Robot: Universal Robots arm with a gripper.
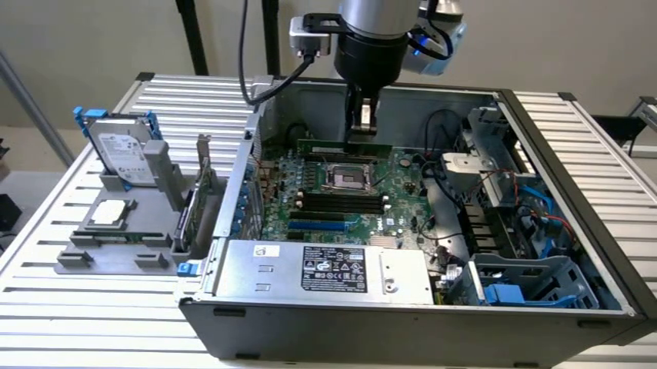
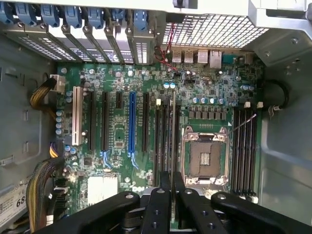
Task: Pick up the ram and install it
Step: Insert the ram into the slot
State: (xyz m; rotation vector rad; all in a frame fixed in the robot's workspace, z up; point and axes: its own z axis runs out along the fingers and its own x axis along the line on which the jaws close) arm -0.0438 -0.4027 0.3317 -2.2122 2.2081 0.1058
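We see the tool [image 1: 359,135] closed on the ram [image 1: 344,145]. It pinches the green stick at its middle, in the upper centre of the exterior view, just behind the empty CPU socket [image 1: 346,178] on the motherboard [image 1: 405,181]. In the wrist view the stick appears edge-on between the fingers [image 2: 158,204], running along the black memory slots [image 2: 163,146]. We cannot tell whether its lower edge touches a slot.

We judge misalignment to be the main risk. If the stick sits a little to one side of the slot, or skewed to it, pressing down would drive its contact edge onto the slot wall or the board and could chip either. A reversed notch would block seating in the same way. The narrow pinch at the middle gives little hold against tilting, so one end may seat while the other rides high. If the end latches are shut, the stick would not lock. Any slip could also damage the exposed socket just beside it.
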